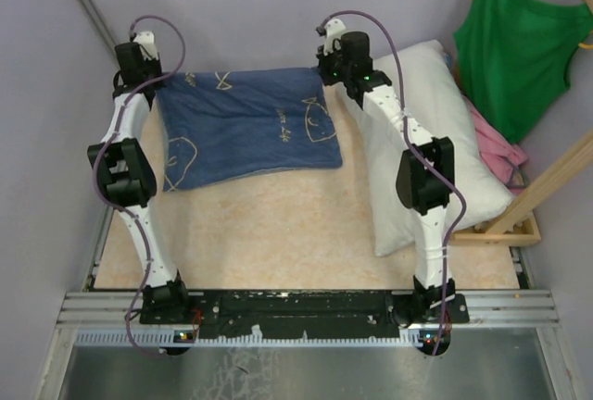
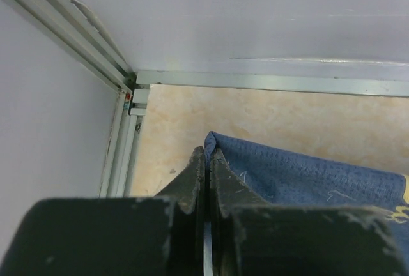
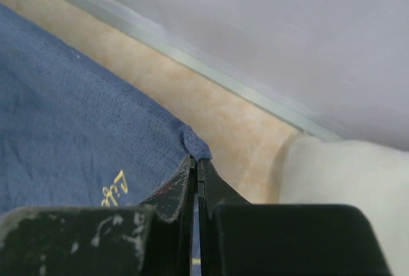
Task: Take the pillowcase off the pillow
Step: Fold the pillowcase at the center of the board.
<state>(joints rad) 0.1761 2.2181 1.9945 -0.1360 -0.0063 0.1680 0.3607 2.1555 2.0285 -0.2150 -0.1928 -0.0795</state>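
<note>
Beige table (image 1: 278,224): left tool (image 2: 206,154), right tool (image 3: 195,161) pinch pillowcase (image 1: 250,122) corners; pillow (image 1: 468,150), green top (image 1: 519,48) beside.

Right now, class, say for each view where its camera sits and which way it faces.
Top external: above and behind the bases, looking down on both arms, the pillowcase and pillow.
Left wrist: on the left arm, facing past the left gripper to the table corner.
Right wrist: on the right arm, facing past the right gripper to the back wall.
Shared: both wrist views show the pillowcase.
</note>
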